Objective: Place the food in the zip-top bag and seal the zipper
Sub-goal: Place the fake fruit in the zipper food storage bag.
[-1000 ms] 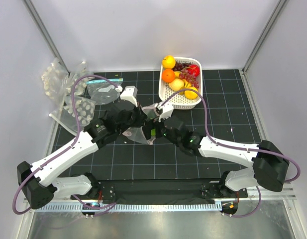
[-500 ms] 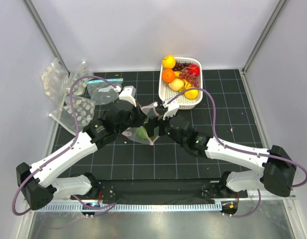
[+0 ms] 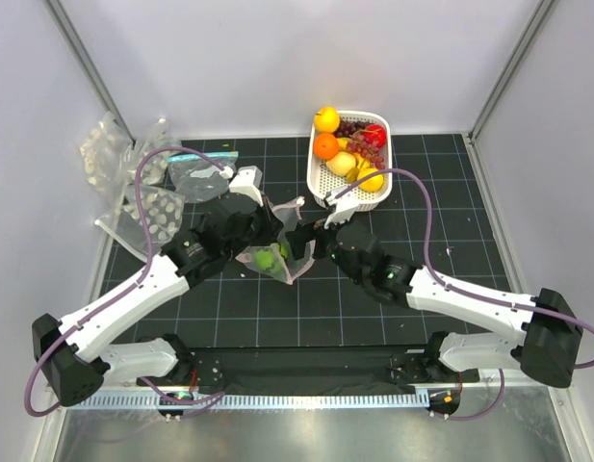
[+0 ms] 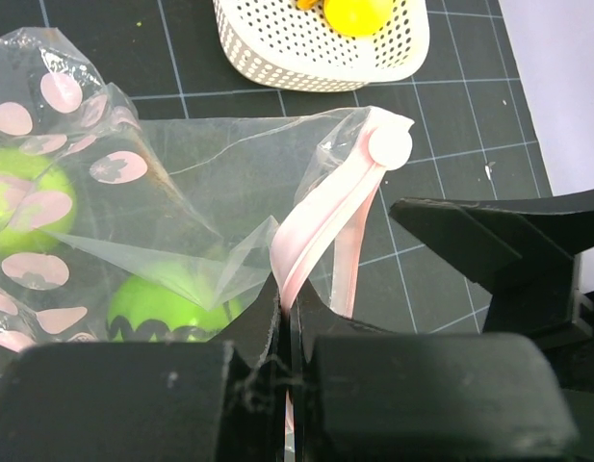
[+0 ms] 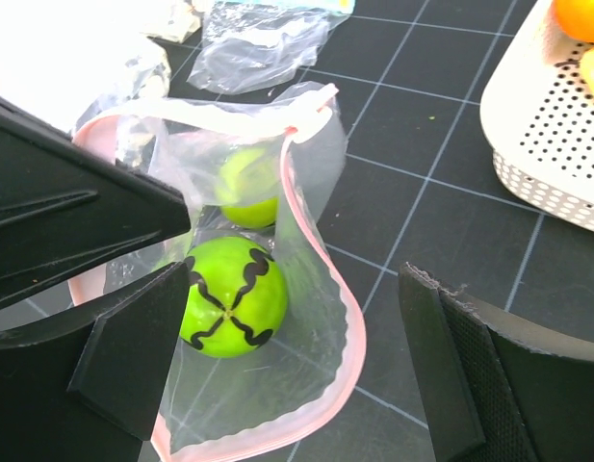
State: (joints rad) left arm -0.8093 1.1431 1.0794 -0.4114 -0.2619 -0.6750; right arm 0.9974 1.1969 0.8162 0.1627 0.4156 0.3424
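Note:
The zip-top bag (image 3: 282, 260) is clear with pink dots and lies at the mat's centre, its mouth held open. The pinkish zipper (image 4: 321, 217) runs along the mouth. My left gripper (image 4: 287, 289) is shut on that strip; in the top view it (image 3: 270, 229) sits at the bag's upper left. Two green fruits are inside the bag, one with black wavy lines (image 5: 234, 295) and a plain one behind it (image 5: 250, 185). My right gripper (image 5: 297, 284) is open and empty, just outside the mouth; in the top view it (image 3: 314, 245) is right of the bag.
A white perforated basket (image 3: 327, 183) with oranges, lemons, grapes and a red fruit stands at the back centre-right, and shows in the right wrist view (image 5: 547, 135). Spare bags (image 3: 147, 197) lie at the back left, one flat with a teal strip (image 3: 202, 173).
My right gripper has pulled back out of the bag towards the right and stands open. A green fruit now shows inside the bag. The left gripper keeps its hold.

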